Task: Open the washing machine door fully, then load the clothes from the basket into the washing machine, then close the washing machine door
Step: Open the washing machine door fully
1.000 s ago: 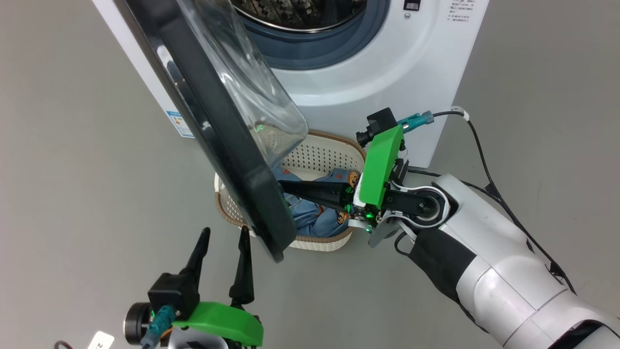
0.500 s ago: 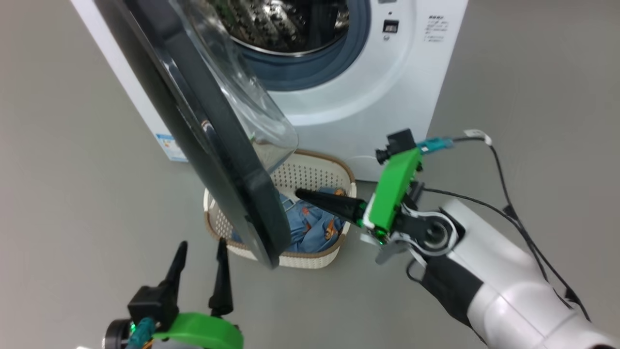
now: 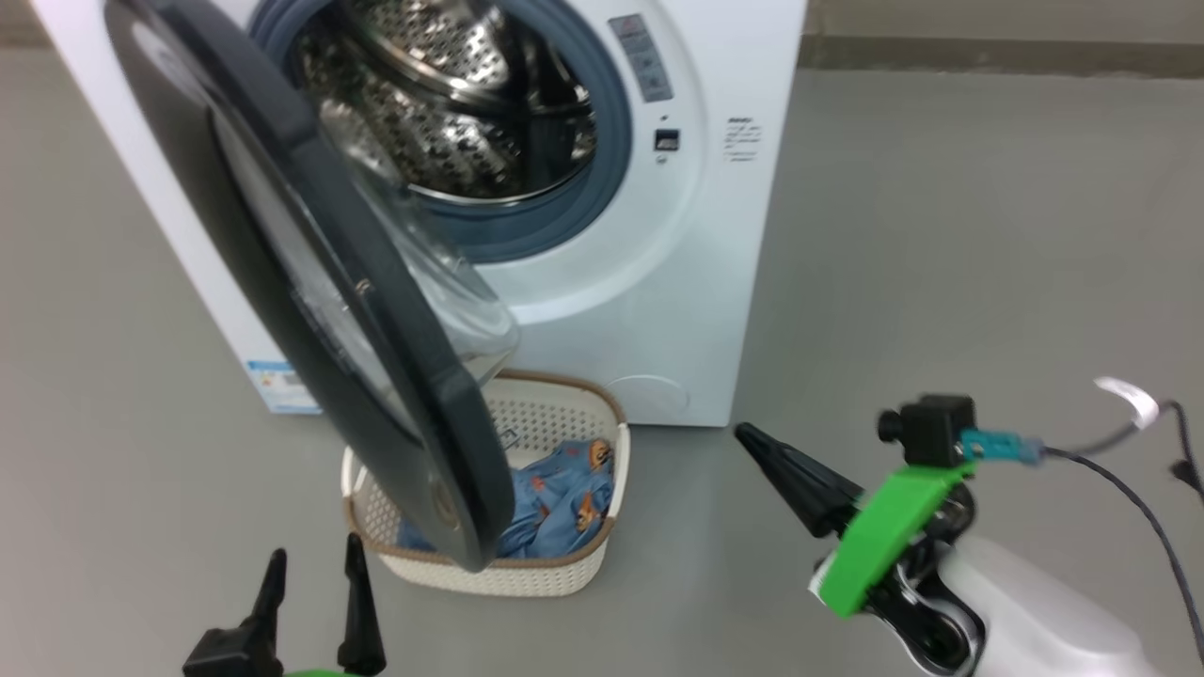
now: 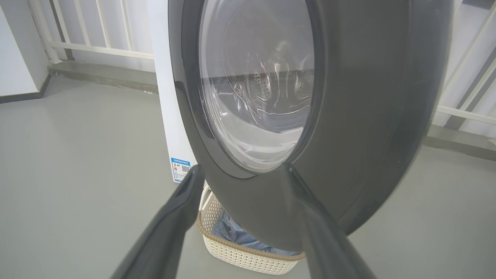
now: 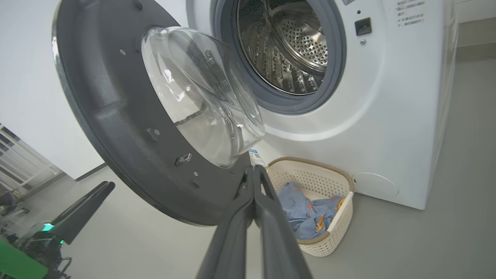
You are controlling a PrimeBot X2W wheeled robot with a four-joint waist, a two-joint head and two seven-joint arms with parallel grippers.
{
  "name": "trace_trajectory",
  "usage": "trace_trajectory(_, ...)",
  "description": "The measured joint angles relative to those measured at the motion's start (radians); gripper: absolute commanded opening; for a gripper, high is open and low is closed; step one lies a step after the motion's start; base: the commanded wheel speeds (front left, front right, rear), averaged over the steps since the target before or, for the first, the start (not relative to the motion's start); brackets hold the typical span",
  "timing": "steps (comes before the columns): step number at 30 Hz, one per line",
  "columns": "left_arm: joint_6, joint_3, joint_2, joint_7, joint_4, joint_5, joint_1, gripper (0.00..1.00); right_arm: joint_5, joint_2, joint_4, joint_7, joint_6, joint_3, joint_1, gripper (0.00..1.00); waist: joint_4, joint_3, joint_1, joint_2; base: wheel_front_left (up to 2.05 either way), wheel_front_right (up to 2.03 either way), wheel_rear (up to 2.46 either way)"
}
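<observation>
Right claw (image 3: pixel 748 434) withdrawn from basket (image 3: pixel 489 575), fingers together.

washing machine door (image 3: pixel 310 310) open over basket (image 3: pixel 527 578) | clothes (image 3: pixel 555 494) in basket | right gripper (image 3: pixel 745 433) near basket, fingers together

The round washing machine door (image 4: pixel 368 116) shows a glossy black plastic rim around clear, smooth glass. The white washing machine (image 3: pixel 658 310) has a sleek casing and a shiny perforated steel drum (image 5: pixel 294 50). Soft light-blue cloth clothes (image 3: pixel 555 489) lie in a cream perforated plastic basket (image 3: pixel 564 423).
</observation>
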Motion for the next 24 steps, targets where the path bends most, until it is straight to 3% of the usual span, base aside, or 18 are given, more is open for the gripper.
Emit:
trace_trajectory(3,-0.006,0.015,0.001,0.0,-0.006,0.0,0.011,1.0,-0.138,-0.015,0.017,-0.06,0.0,-0.028,0.029,0.0,-0.026,-0.017,0.0,0.0,0.0,0.0,0.0)
trace_trajectory(7,-0.01,0.027,0.001,0.0,-0.016,0.0,0.022,1.0,-0.338,-0.004,0.029,-0.075,0.0,-0.18,0.082,0.0,-0.057,-0.036,0.0,0.0,0.0,0.0,0.0)
trace_trajectory(8,-0.01,0.027,0.001,0.0,-0.016,0.0,0.022,1.0,-0.338,-0.004,0.029,-0.075,0.0,-0.18,0.082,0.0,-0.057,-0.036,0.0,0.0,0.0,0.0,0.0)
trace_trajectory(9,-0.019,0.035,0.001,0.0,-0.023,0.0,0.024,1.0,-0.435,0.025,0.007,-0.075,0.0,-0.31,0.131,0.0,-0.071,-0.043,0.0001,0.0,0.0,0.0,0.0)
trace_trajectory(11,-0.024,0.039,0.001,0.0,-0.026,0.0,0.024,1.0,-0.488,0.043,-0.008,-0.076,0.0,-0.36,0.158,0.0,-0.078,-0.046,0.0,0.0,0.0,0.0,0.0)
trace_trajectory(12,-0.028,0.046,0.001,0.0,-0.031,0.0,0.025,1.0,-0.603,0.085,-0.042,-0.076,0.0,-0.453,0.224,0.0,-0.09,-0.051,0.0,0.0,0.0,0.0,0.0)
trace_trajectory(13,-0.028,0.046,0.001,0.0,-0.031,0.0,0.025,1.0,-0.603,0.085,-0.042,-0.076,0.0,-0.453,0.224,0.0,-0.09,-0.051,0.0,0.0,0.0,0.0,0.0)
trace_trajectory(14,-0.034,0.051,0.001,0.0,-0.033,0.0,0.025,1.0,-0.69,0.133,-0.075,-0.076,0.0,-0.534,0.293,0.0,-0.1,-0.053,0.0,0.0,0.0,0.0,0.0)
trace_trajectory(24,-0.046,0.073,0.001,0.0,-0.035,0.0,0.028,1.0,-0.916,0.286,-0.186,-0.076,0.0,-0.779,0.476,0.0,-0.133,-0.06,0.0,0.0,0.0,0.0,0.0)
